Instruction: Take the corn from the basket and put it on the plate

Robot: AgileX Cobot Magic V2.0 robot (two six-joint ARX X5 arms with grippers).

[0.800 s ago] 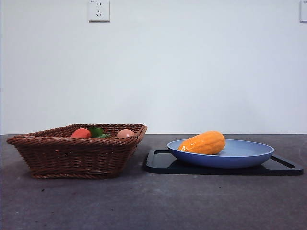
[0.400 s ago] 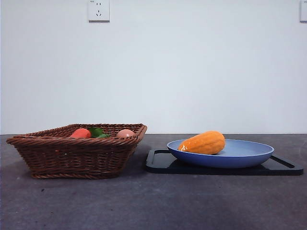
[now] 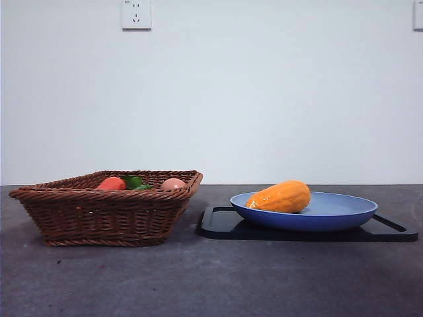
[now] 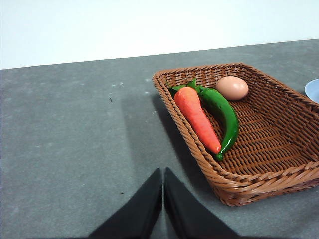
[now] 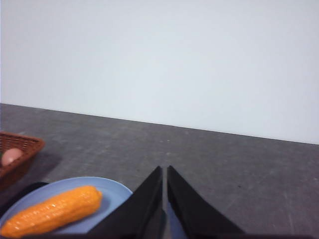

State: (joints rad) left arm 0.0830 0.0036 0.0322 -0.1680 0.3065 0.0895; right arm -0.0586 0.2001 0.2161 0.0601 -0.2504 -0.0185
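Nothing differs from the front pictures of a second and half a second ago: basket, plate and corn sit where they sat, and no arm shows in that view.

Going left to right across the front view, the basket point(image 3: 106, 208) stands on the grey table point(image 3: 198, 277) at the left. Over its rim peek a red-orange carrot point(image 3: 111, 184), a green pepper point(image 3: 134, 182) and a pale pink egg point(image 3: 173, 183). In the left wrist view the carrot point(image 4: 197, 118) and pepper point(image 4: 223, 115) lie side by side, touching, along one wall of the basket point(image 4: 259, 179), with the egg point(image 4: 232, 87) near their stem ends in a far corner.

Just right of the basket, apart from it, lies a black tray point(image 3: 225, 224). The plate point(image 3: 344, 212) rests on the tray. The corn point(image 3: 280, 197) lies on its side in the plate's left half, at about 9 o'clock from the plate's middle, its narrower end toward the basket.

The left gripper point(image 4: 163, 172) has its jaws pressed together with only a thin slit between them, holding nothing; it hangs over bare table, the basket at about 2 o'clock from its tips. The right gripper point(image 5: 164, 169) is likewise closed to a slit and empty. It hangs short of the plate point(image 5: 107, 185) and to the right, and the corn point(image 5: 52, 210) lies at about 8 o'clock from its tips, clear of the jaws.
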